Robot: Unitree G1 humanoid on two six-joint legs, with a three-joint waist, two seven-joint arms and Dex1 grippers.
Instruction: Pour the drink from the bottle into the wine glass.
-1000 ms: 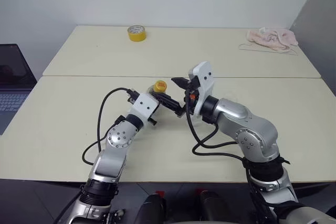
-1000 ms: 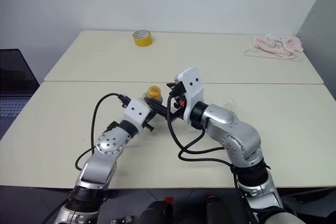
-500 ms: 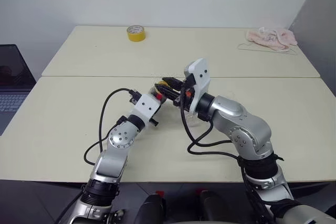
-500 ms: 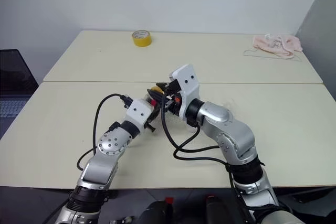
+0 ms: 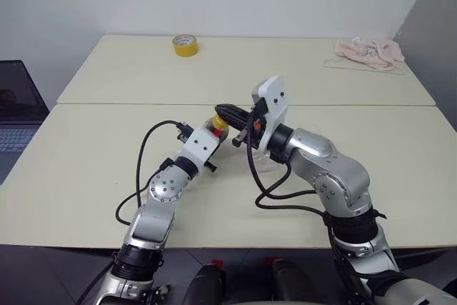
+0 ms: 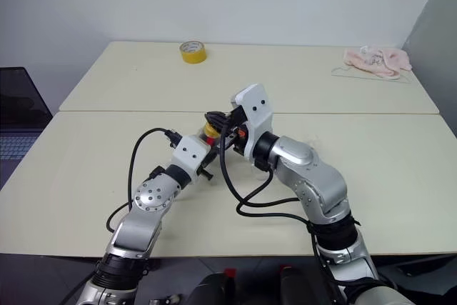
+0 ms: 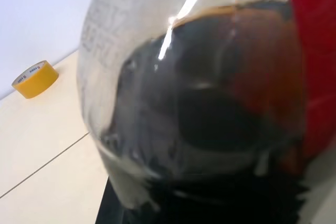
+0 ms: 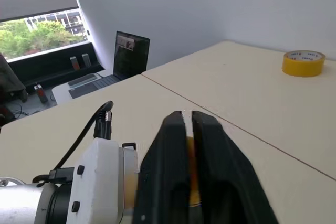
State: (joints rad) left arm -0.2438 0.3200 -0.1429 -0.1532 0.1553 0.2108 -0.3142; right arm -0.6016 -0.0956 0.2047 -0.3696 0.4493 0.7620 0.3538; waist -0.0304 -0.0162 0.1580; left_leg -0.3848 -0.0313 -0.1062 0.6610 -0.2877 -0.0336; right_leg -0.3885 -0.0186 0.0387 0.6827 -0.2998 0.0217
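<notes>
Two black-fingered end effectors meet over the middle of the cream counter (image 5: pixel 86 169). The right end effector (image 5: pixel 227 111) has its fingers pressed nearly together beside the yellow screw cap (image 5: pixel 220 122) of the small squat clear plastic bottle (image 7: pixel 194 103). The left end effector (image 5: pixel 214 131) is clamped around that bottle's belly, holding it upright; dark brown drink (image 7: pixel 220 98) fills most of it. A yellow tape roll (image 5: pixel 185 45) and a pink cloth (image 5: pixel 370 51) lie well apart at the far edge.

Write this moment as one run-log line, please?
left gripper: shut on bottle | right gripper: shut beside yellow cap | drink: in bottle | pour: not begun
</notes>
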